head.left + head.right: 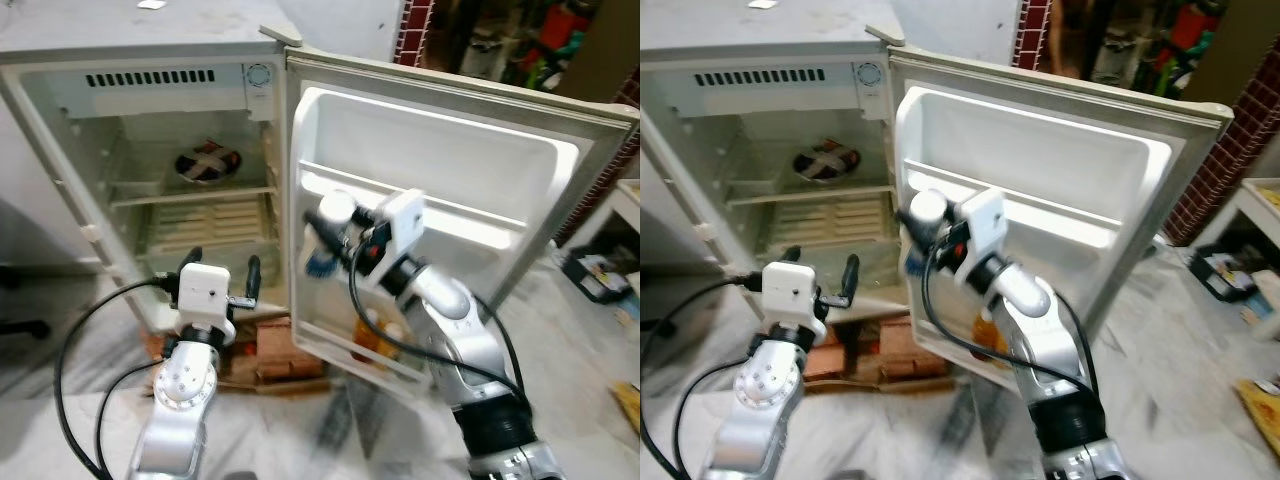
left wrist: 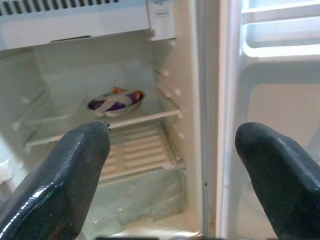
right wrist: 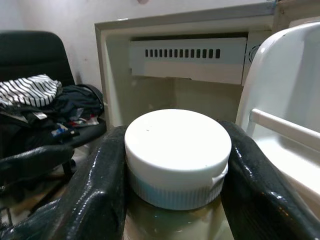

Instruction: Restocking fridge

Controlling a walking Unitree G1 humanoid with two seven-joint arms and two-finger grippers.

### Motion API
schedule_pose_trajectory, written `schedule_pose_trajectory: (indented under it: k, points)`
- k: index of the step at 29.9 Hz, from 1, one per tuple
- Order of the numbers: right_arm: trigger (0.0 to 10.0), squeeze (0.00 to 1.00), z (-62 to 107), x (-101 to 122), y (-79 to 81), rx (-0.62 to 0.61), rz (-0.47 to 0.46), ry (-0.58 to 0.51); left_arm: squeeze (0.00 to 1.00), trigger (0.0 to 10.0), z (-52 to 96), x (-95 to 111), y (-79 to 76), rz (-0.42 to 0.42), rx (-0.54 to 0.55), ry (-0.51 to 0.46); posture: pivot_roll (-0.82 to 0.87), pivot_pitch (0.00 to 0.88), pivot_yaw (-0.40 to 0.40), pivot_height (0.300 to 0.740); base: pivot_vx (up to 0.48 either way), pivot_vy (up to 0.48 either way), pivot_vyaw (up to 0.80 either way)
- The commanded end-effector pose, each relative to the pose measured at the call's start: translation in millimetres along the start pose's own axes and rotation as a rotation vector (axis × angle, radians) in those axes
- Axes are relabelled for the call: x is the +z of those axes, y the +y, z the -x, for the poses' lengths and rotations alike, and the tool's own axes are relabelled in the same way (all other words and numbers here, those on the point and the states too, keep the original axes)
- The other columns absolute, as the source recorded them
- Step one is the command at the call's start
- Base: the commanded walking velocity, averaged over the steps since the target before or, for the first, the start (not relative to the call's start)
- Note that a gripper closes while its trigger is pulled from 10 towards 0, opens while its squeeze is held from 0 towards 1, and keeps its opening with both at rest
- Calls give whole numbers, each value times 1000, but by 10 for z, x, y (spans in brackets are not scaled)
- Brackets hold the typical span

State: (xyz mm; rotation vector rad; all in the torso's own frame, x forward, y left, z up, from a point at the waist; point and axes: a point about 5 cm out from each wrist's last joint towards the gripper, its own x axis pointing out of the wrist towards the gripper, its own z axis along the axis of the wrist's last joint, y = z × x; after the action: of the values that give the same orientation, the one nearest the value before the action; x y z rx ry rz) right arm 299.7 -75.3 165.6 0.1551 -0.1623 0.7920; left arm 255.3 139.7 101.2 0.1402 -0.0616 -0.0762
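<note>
Your right end effector (image 1: 322,238) grips the white-capped jar (image 3: 177,155) at the open white fridge door (image 1: 440,150). Next, set it on the door shelf (image 1: 470,225). Your left end effector (image 1: 220,272) hovers open.

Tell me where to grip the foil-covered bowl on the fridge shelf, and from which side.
Grip the foil-covered bowl by its near rim, coming straight in from the fridge's open front. It sits low and wide on the upper shelf, walled behind and beside. The left gripper, open, already faces it.

A bowl (image 1: 207,163) sits on the fridge (image 1: 150,110) shelf (image 1: 190,192), left of the open door (image 1: 440,180).
</note>
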Motion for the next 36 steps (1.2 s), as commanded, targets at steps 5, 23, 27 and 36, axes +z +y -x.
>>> schedule_pose_trajectory:
  k: [5, 23, 27, 36]
  points:
    - [10000, 0, -116, 761, -409, -312, 140, -288, 0, 10000, 2, -5, -17, 2, -16, 4, 101, 0, -55, 740, 0, 0, 0]
    - [10000, 0, 231, 595, -1243, -810, 497, 43, 0, 10000, 8, -28, -38, -8, -18, 20, 103, 0, -55, 740, 0, 0, 0]
    - [10000, 0, 261, 522, -1298, -844, 458, 81, 0, 10000, 9, -30, -31, -11, -16, 22, 107, 0, -56, 740, 0, 0, 0]
    - [10000, 1000, 269, 522, -1337, -885, 469, 67, 0, 10000, 17, -45, -13, -16, -6, 31, 108, 0, -56, 740, 0, 0, 0]
